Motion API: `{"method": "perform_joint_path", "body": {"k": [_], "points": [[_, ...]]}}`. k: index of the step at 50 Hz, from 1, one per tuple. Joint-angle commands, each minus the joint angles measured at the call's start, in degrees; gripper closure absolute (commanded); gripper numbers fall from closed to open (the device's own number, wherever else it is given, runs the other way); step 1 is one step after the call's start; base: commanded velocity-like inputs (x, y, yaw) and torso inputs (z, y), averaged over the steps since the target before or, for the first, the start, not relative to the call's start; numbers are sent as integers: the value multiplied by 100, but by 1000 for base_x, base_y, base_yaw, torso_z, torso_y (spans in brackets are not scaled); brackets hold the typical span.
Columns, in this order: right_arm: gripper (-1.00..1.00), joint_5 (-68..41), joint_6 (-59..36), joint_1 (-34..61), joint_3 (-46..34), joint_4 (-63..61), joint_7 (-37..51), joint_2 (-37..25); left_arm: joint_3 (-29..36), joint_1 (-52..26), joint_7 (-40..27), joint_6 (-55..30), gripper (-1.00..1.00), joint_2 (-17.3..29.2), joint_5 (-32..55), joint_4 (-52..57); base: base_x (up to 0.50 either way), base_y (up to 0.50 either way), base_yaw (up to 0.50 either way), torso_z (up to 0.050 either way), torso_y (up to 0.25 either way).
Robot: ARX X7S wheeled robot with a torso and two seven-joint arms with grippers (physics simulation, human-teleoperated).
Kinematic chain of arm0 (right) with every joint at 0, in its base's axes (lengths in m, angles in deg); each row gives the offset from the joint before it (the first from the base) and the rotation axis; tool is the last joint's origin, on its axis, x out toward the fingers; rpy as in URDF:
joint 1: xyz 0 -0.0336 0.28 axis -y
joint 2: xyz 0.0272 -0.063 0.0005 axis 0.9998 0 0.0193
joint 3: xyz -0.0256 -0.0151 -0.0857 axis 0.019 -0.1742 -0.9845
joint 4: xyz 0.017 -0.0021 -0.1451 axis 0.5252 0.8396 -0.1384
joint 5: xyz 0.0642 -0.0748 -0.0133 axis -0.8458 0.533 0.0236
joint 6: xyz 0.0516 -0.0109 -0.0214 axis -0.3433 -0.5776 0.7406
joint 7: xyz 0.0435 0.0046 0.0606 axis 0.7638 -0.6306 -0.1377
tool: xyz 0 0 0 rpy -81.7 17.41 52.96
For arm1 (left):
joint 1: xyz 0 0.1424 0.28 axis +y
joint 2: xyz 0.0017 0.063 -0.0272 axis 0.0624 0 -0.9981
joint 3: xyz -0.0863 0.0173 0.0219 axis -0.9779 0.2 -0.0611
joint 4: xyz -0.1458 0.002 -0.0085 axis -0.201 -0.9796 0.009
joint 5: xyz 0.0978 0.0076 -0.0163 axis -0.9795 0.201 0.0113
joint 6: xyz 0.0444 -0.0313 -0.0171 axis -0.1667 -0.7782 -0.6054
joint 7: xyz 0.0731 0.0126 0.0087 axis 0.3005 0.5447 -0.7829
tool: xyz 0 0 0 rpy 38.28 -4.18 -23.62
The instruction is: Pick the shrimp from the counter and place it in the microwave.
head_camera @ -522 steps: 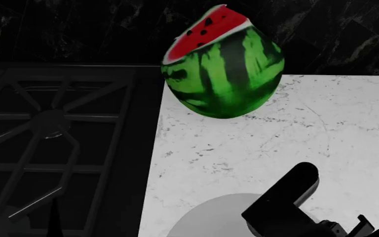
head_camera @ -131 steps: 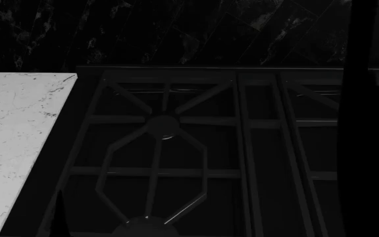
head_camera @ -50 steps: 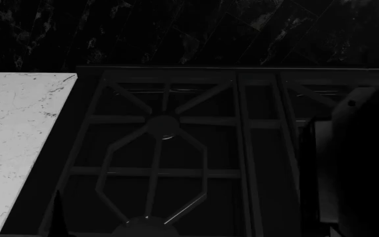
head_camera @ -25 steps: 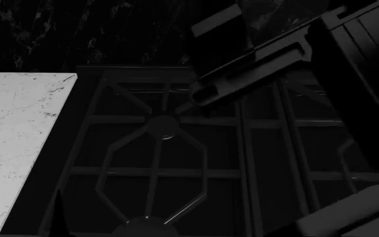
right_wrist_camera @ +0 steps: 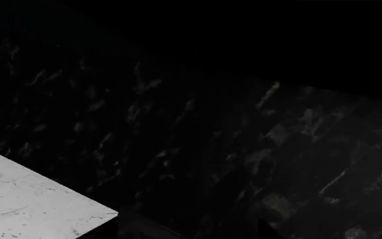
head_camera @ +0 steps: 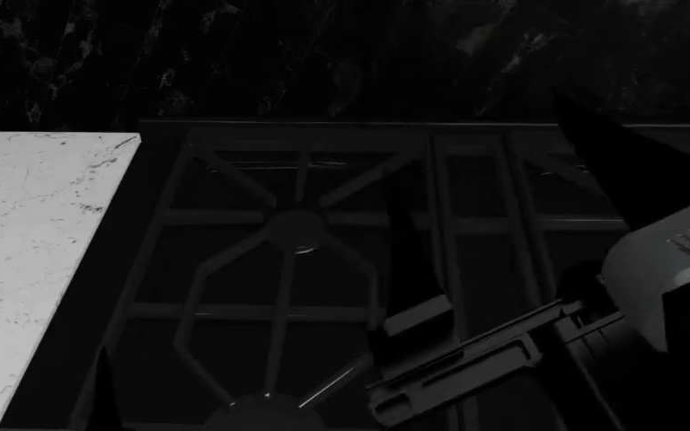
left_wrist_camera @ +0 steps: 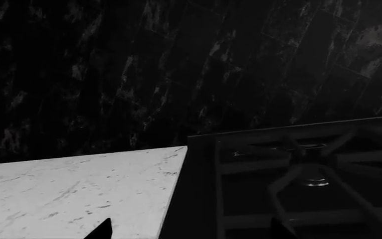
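Note:
The shrimp is not visible in any view, and neither is the microwave. The white speckled counter [head_camera: 33,233] fills the left of the head view; it also shows in the left wrist view [left_wrist_camera: 65,194] and the right wrist view [right_wrist_camera: 25,204]. My left gripper [left_wrist_camera: 192,231] is open and empty, its two dark tips over the counter's edge beside the stove; the tips also show low in the head view [head_camera: 33,386]. My right gripper [head_camera: 501,206] hangs over the stove's right side with its fingers spread. In its own view [right_wrist_camera: 184,231] the tips stand apart with nothing seen between them.
A black gas stove with grates [head_camera: 297,224] takes up the middle of the head view and shows in the left wrist view [left_wrist_camera: 310,174]. A black marbled wall [head_camera: 321,54] runs behind the stove and counter. My right arm's pale housing [head_camera: 668,269] is at the right edge.
My right arm has swung from high across the upper right of the head view down to the lower right. Much earlier the head view faced the watermelon and plate; it has since shifted to the stove.

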Motion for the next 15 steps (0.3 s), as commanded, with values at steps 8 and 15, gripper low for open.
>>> {"method": "perform_joint_path", "body": {"k": [8,15], "points": [[-100,-738,-37,-975,1420,-134,-105,132,-155,95,214,80,-100,-102,248,-179,0,0,1,0,0],[-100,-1074,-37,-1149,1919,-134,-104,132,-152,78,219,92,-100,-93,256,-183,0,0,1,0,0]]}}
